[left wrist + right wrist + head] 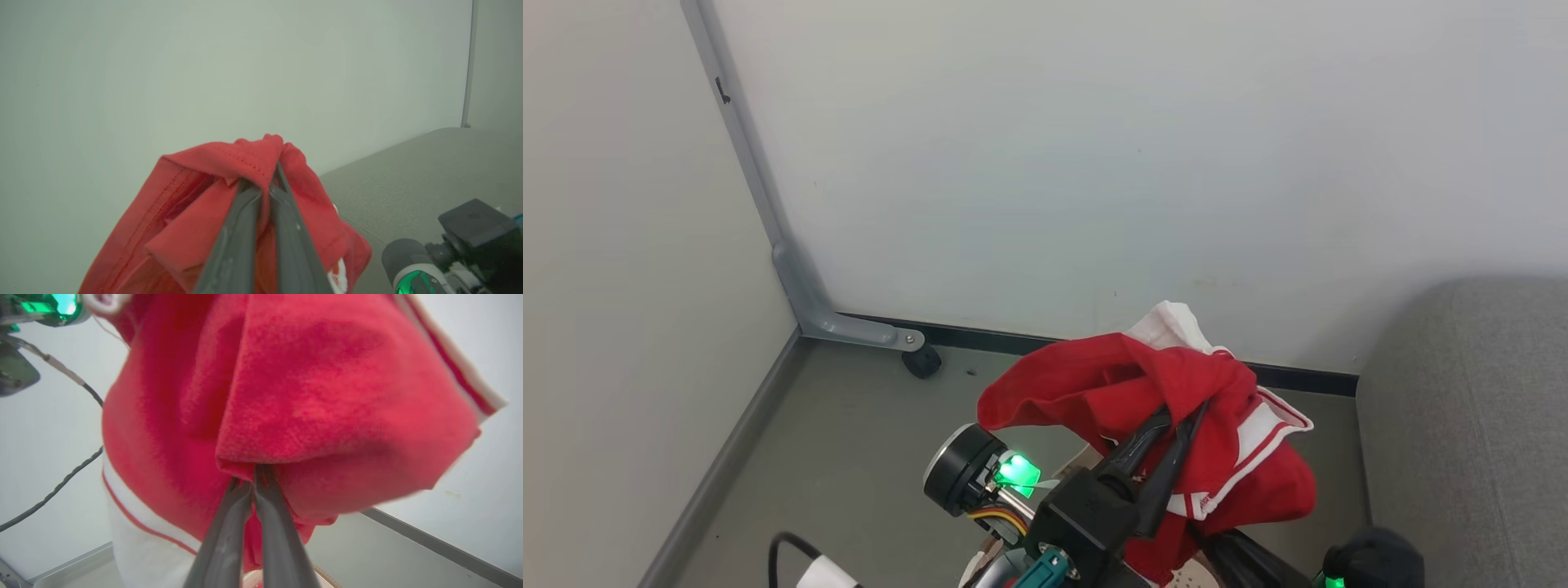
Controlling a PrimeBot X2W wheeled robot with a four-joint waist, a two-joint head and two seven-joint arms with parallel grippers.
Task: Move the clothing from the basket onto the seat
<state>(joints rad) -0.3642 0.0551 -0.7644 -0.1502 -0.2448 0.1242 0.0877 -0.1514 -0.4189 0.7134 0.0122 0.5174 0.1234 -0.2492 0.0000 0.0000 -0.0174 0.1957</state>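
Wrist views show left tool [263,178] and right tool [255,476] clamped on clothing [327,396]; head view shows seat [1470,425].

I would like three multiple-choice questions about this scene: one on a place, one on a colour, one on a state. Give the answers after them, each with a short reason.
1. In the head view, where is the seat?
A. right edge
B. left edge
C. top middle

2. What colour is the trim on the clothing?
A. blue
B. white
C. yellow

3. How is the left gripper?
A. wide open, apart from the clothing
B. shut on the clothing
C. shut on nothing

Answers:
1 A, the grey seat lies at the lower right.
2 B, white bands edge the red fabric.
3 B, the left wrist view shows its fingers pinching a red fold.
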